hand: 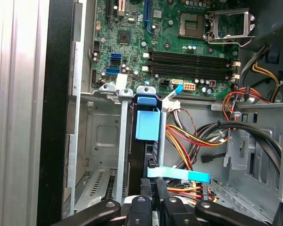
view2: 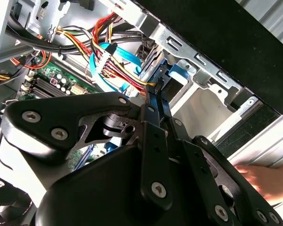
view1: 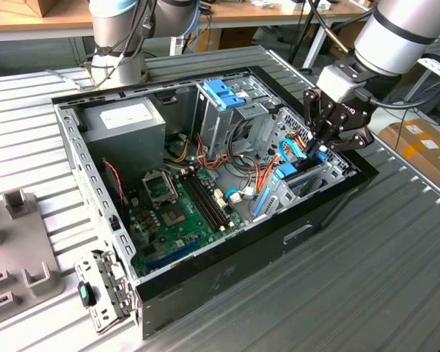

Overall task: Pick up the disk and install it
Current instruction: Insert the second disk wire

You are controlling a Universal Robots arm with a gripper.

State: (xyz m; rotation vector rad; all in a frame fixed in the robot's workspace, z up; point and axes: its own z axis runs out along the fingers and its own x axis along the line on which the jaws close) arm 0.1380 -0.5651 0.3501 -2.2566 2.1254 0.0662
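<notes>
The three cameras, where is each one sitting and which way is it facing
Exterior view: off the arm, above, looking down into the open computer case; shows arm and gripper.
First wrist view: on the wrist, looking past the fingertips at the disk in its bay.
Second wrist view: behind the gripper.
Both wrist views share the motherboard.

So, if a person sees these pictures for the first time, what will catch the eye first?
Probably the open computer case lying on the metal table, its green motherboard exposed. Next, the black gripper reaching down into the drive bay at the exterior view's right, where the disk with blue rails stands on edge in its slot among coloured cables.
</notes>
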